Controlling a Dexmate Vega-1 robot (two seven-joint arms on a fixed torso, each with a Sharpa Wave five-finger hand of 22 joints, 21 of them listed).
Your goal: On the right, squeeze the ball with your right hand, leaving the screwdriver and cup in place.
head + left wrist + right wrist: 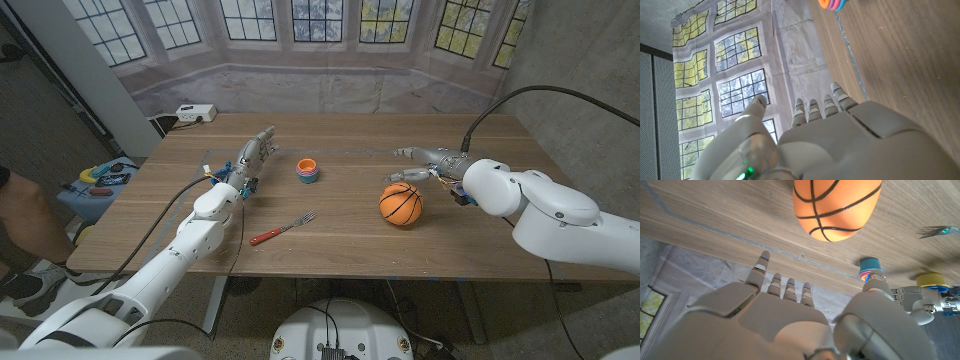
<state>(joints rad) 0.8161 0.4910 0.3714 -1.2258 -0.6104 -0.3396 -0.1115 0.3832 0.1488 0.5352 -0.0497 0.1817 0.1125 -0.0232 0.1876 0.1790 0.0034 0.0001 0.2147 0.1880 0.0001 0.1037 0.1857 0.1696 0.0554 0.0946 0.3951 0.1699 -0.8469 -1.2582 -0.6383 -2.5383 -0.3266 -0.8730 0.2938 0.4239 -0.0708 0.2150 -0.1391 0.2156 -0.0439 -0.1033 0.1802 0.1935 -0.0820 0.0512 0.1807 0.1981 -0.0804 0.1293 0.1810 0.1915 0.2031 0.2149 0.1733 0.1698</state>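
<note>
Worktop (350, 235): wooden, no writing readable on anything it carries.
Right hand (428, 165): empty, fingers apart, just behind and above the ball, not touching it.
Left hand (250, 158): empty, fingers straight.
Ball (400, 204): orange basketball on the right.
Cup (308, 171): stacked, mid-worktop.
Fork (283, 229): red-handled, near front edge.

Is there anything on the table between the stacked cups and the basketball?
No. In the head view the wood between the stacked cups and the basketball is bare. The red-handled fork lies nearer the front edge, off that line.
</note>
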